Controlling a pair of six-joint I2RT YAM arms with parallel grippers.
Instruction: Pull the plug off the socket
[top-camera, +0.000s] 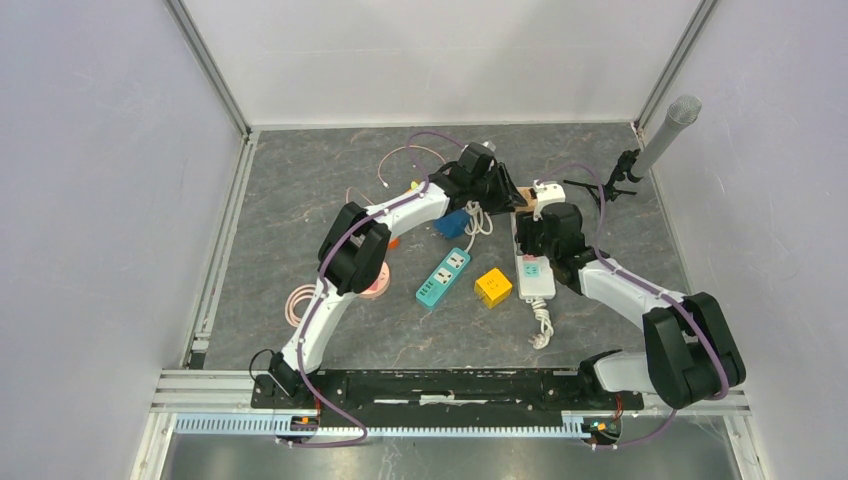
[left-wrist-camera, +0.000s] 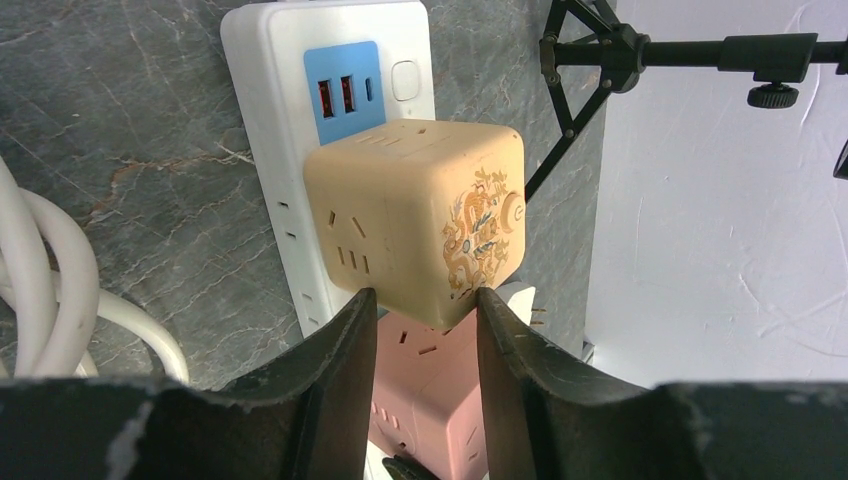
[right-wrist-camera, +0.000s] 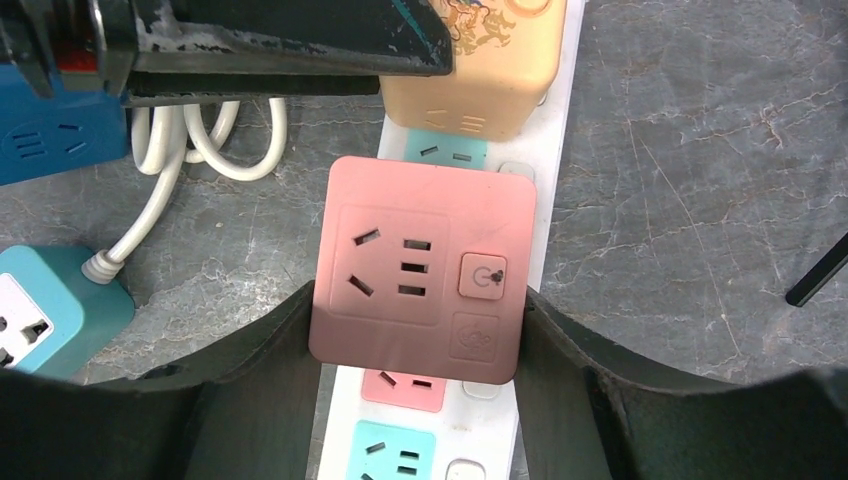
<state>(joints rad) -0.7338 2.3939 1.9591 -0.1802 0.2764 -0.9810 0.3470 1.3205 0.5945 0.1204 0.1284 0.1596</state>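
Overhead, a grey marbled desk (top-camera: 300, 200) fills the floor of a booth with plain white walls (top-camera: 100, 150), and aluminium rails (top-camera: 215, 260) run along its edges. A microphone (top-camera: 665, 135) on a black stand leans in at the far right corner.

The white power strip (top-camera: 535, 275) lies right of centre, lengthwise away from the arms. On its far part sits the cream cube plug (left-wrist-camera: 410, 215), printed with a gold dragon. The left pincer (left-wrist-camera: 420, 300) is clamped on this cube's lower corner, one finger on each side. The cube looks tilted, and I cannot tell whether its pins are seated. Just nearer on the same strip stands the pink cube plug (right-wrist-camera: 420, 270). The right pincer (right-wrist-camera: 418, 300) is closed on it, fingers pressed to both flanks.

A teal strip (top-camera: 443, 276) and a yellow cube (top-camera: 493, 286) lie near the middle, a blue adapter (top-camera: 452, 224) just beyond them. A coiled white cable (left-wrist-camera: 50, 270) rests beside the strip.
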